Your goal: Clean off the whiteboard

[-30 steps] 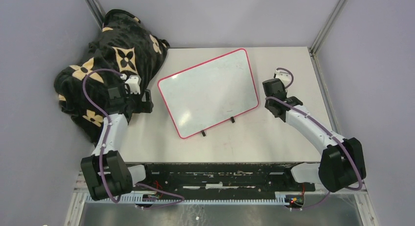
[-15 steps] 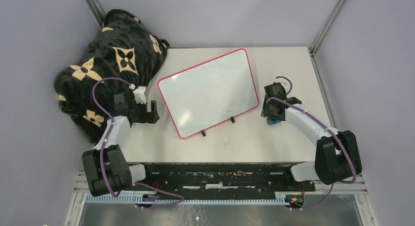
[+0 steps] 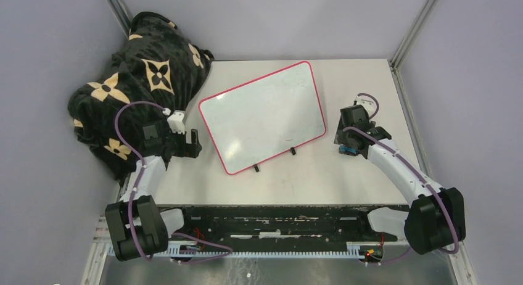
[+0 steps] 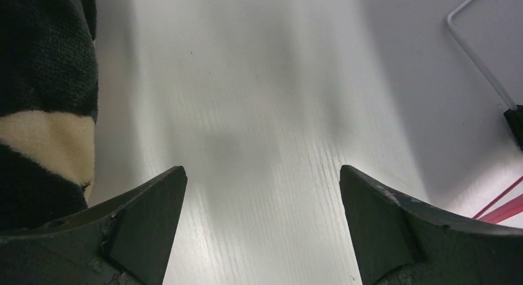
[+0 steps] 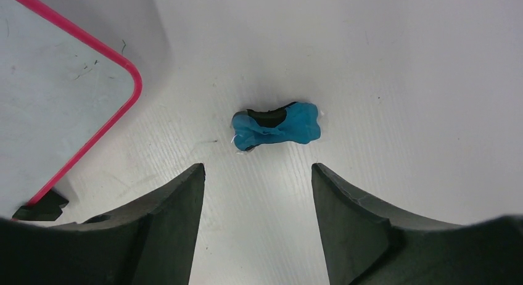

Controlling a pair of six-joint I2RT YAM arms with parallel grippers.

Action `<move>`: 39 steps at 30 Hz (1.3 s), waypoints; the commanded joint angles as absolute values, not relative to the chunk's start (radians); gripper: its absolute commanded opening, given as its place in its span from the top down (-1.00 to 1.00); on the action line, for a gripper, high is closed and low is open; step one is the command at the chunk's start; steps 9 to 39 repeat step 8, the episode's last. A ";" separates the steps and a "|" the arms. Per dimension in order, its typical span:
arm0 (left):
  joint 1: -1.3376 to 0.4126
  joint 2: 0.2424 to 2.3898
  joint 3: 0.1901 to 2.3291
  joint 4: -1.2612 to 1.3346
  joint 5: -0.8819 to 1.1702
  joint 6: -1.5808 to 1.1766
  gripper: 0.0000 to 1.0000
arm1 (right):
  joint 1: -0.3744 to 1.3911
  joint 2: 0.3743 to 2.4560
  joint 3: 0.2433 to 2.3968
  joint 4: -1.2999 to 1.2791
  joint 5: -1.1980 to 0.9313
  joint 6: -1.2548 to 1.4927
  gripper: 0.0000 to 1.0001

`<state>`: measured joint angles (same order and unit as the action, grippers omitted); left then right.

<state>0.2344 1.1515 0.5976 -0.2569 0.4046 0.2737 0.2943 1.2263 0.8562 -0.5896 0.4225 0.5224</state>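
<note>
1. Right at the near edge there's the black mounting rail point(image 3: 265, 220), with both arm bases bolted to it, left and right.
2. Up the left side now: the left gripper point(image 4: 262, 174) is down low over the table point(image 3: 364, 81), jaws spread wide with only bare white tabletop between them.
3. It sits just beside the edge of the black blanket point(image 3: 135, 87) with its cream flower pattern. The wrist view catches that fabric along its left side.
4. Over on the right, the right gripper point(image 5: 257, 168) points down at the table with its jaws parted to a moderate gap and nothing held.
5. Just past its fingertips lies a small blue wad point(image 5: 277, 126), crumpled, with a bit of black showing on it. It rests on the tabletop, apart from both fingers.
6. The wad is near the whiteboard point(image 3: 265, 115) but not touching it, off the right-hand near corner.
7. The whiteboard lies flat in the middle of the table between the two grippers, skewed so its right end sits farther back.
8. Its pink-red rim runs all around, and two small black feet point(image 3: 256, 168) poke out from the near long edge.
9. The surface looks mostly white (a few faint smudges and tiny dark flecks near the right corner, too small to read).
10. Farthest back, the blanket heaps up into the left rear corner, against the plain grey walls.
</note>
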 commanded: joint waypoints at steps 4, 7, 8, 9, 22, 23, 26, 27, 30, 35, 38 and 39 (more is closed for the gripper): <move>0.238 1.095 0.567 -0.139 0.455 0.285 -1.00 | 0.295 1.072 0.778 -0.473 0.434 0.498 -0.38; 0.238 1.067 0.538 -0.096 0.480 0.274 -0.99 | 0.295 1.035 0.776 -0.499 0.493 0.529 -0.41; 0.238 1.056 0.526 -0.081 0.486 0.273 -0.99 | 0.295 1.028 0.780 -0.505 0.501 0.534 -0.45; 0.238 1.056 0.526 -0.081 0.486 0.273 -0.99 | 0.295 1.028 0.780 -0.505 0.501 0.534 -0.45; 0.238 1.056 0.526 -0.081 0.486 0.273 -0.99 | 0.295 1.028 0.780 -0.505 0.501 0.534 -0.45; 0.238 1.056 0.526 -0.081 0.486 0.273 -0.99 | 0.295 1.028 0.780 -0.505 0.501 0.534 -0.45; 0.238 1.056 0.526 -0.081 0.486 0.273 -0.99 | 0.295 1.028 0.780 -0.505 0.501 0.534 -0.45; 0.238 1.056 0.526 -0.081 0.486 0.273 -0.99 | 0.295 1.028 0.780 -0.505 0.501 0.534 -0.45; 0.238 1.056 0.526 -0.081 0.486 0.273 -0.99 | 0.295 1.028 0.780 -0.505 0.501 0.534 -0.45; 0.238 1.056 0.526 -0.081 0.486 0.273 -0.99 | 0.295 1.028 0.780 -0.505 0.501 0.534 -0.45; 0.238 1.056 0.526 -0.081 0.486 0.273 -0.99 | 0.295 1.028 0.780 -0.505 0.501 0.534 -0.45; 0.238 1.056 0.526 -0.081 0.486 0.273 -0.99 | 0.295 1.028 0.780 -0.505 0.501 0.534 -0.45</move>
